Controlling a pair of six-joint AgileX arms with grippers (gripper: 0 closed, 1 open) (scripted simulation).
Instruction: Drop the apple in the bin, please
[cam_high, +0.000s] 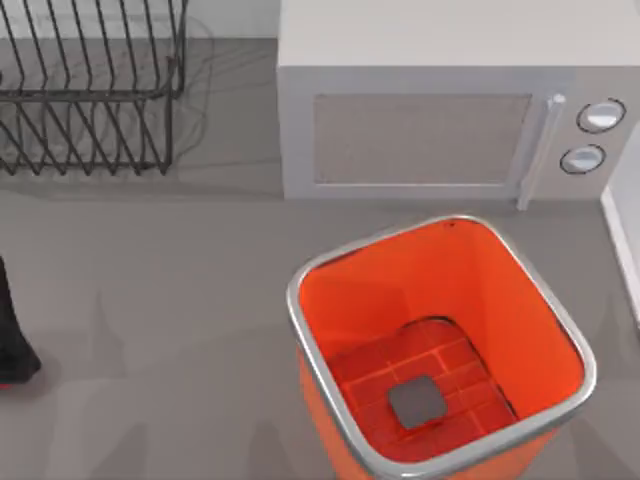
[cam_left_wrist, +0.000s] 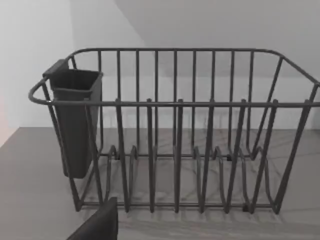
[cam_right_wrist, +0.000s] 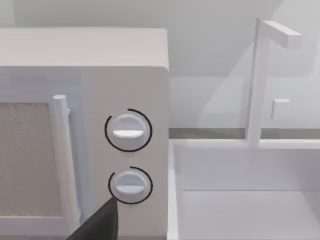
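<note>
Left claw (cam_high: 12, 345) at surface (cam_high: 150, 330) left edge, right claw (cam_right_wrist: 97, 225) facing microwave (cam_right_wrist: 85, 125); grip impossible to tell.
Bin (cam_high: 440, 350) near front edge; apple probably light, firm, slippery, best gripped across its middle.

Orange bin (cam_high: 440, 300) before grey microwave (cam_high: 450, 110), wire rack (cam_high: 90, 90) at left

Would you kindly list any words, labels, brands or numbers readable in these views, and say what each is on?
None: no readable text anywhere.
Microwave: its two knobs are plain, with no numbers or marks.
Bin: bare orange walls, no label.
Dish rack and its cutlery cup: unmarked.
</note>
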